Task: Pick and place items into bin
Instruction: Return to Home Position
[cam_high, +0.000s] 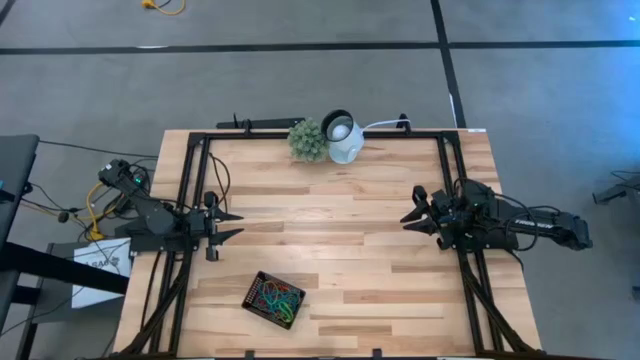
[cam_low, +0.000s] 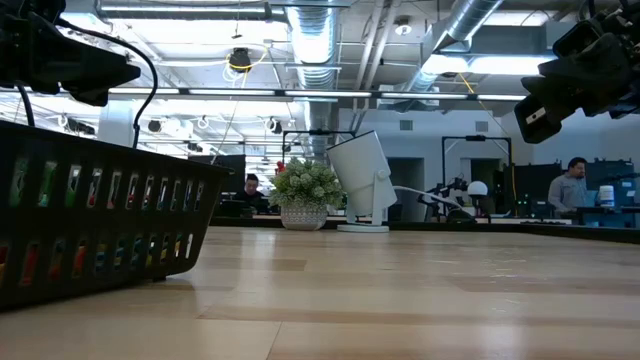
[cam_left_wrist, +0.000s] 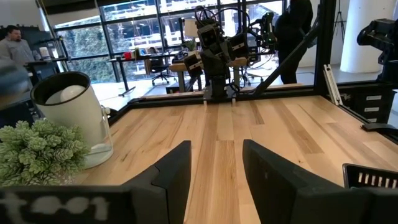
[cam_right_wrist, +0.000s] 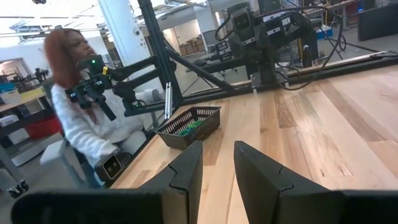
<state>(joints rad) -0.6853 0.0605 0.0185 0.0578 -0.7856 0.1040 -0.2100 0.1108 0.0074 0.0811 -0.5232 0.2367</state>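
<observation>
The black bin (cam_high: 273, 299) stands on the wooden table near its front edge, left of centre. Red, orange, yellow and green rubber bands (cam_high: 277, 298) lie inside it. It also shows in the low view (cam_low: 90, 215) and in the right wrist view (cam_right_wrist: 189, 126). My left gripper (cam_high: 238, 224) is open and empty at the table's left side, above the table and far of the bin. My right gripper (cam_high: 408, 217) is open and empty at the table's right side. No loose band shows on the table.
A green plant ball (cam_high: 308, 140) and a white round lamp-like object (cam_high: 345, 138) stand at the table's far edge, middle. A black frame (cam_high: 320, 134) runs along the table's edges. A person in white (cam_right_wrist: 81, 118) sits beyond the table's front edge.
</observation>
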